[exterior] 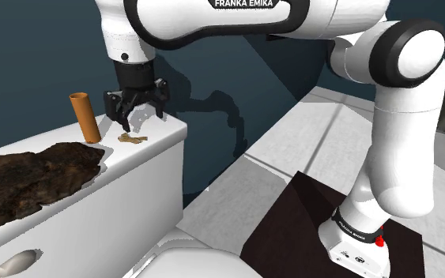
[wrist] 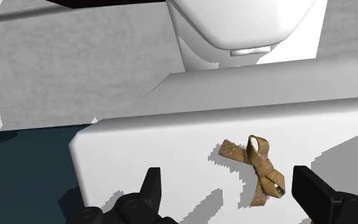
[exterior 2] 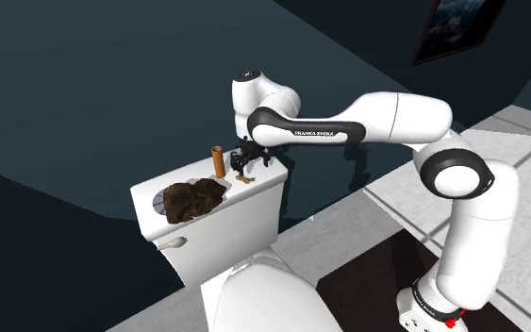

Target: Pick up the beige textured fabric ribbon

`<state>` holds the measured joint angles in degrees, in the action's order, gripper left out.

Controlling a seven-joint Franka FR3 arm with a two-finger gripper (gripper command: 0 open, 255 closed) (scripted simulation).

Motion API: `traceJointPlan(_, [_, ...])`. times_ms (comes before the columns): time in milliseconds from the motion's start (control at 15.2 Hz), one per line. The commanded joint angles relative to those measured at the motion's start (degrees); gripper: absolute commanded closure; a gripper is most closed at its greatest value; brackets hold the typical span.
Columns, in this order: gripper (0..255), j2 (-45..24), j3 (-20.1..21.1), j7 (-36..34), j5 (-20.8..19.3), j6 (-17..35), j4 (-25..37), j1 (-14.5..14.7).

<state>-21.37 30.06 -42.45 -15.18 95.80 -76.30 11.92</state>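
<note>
- The gripper (exterior: pixel 141 117) hangs just above the tank lid (exterior: pixel 159 140), pointing down, with its jaws spread wide and nothing between them in their grasp.
- In the wrist view the two fingers (wrist: pixel 151 184) stand far apart. The ribbon (wrist: pixel 255 168) lies on the lid (wrist: pixel 158 140) in the gap between them, closer to one finger and touching neither.
- The ribbon (exterior: pixel 132 139) is a small tan bow, lying flat on the lid near its end on the shoulder view's right, almost under the gripper.
- To the shoulder view's left of the ribbon, and a little farther back, an orange-brown tube (exterior: pixel 82 117) stands upright on the lid, apart from the bow.
- Farther left and nearer, a dark brown lumpy heap (exterior: pixel 31 178) covers much of the lid's other end.
- In the second exterior view the gripper (exterior 2: pixel 247 162) sits over the ribbon (exterior 2: pixel 243 177), with the tube (exterior 2: pixel 218 160) beside it and the heap (exterior 2: pixel 195 196) beyond.
- Below the tank, the white toilet lid (exterior 2: pixel 263 297) is closed, and a pale flush handle (exterior 2: pixel 171 242) sits on the tank front.
- The arm's base rests on a dark stand (exterior: pixel 292 229) on a pale tiled floor (exterior: pixel 236 182), against dark blue walls (exterior: pixel 213 63).
</note>
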Motion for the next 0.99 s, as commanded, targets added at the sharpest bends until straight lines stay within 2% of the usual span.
traceJointPlan(0, [0,-5.97,-0.36,-1.8,-2.89,-3.05,8.83,3.47])
traceJointPlan(132, [0,-12.98,-1.34,-2.57,-5.73,-7.06,20.07,7.88])
traceJointPlan(198, [0,-13.48,-1.55,-2.55,-5.85,-7.38,20.95,8.28])
traceJointPlan(660, [0,-11.42,-1.3,-3.65,-5.18,-0.19,11.42,5.98])
traceJointPlan(792, [0,-11.42,-1.3,-3.65,-5.18,-0.19,11.41,5.97])
traceJointPlan(858, [255,-11.38,-1.29,-3.67,-5.16,-0.18,11.36,5.97])
traceJointPlan(924, [255,-11.35,-1.29,-3.66,-5.16,-0.16,11.31,5.95])
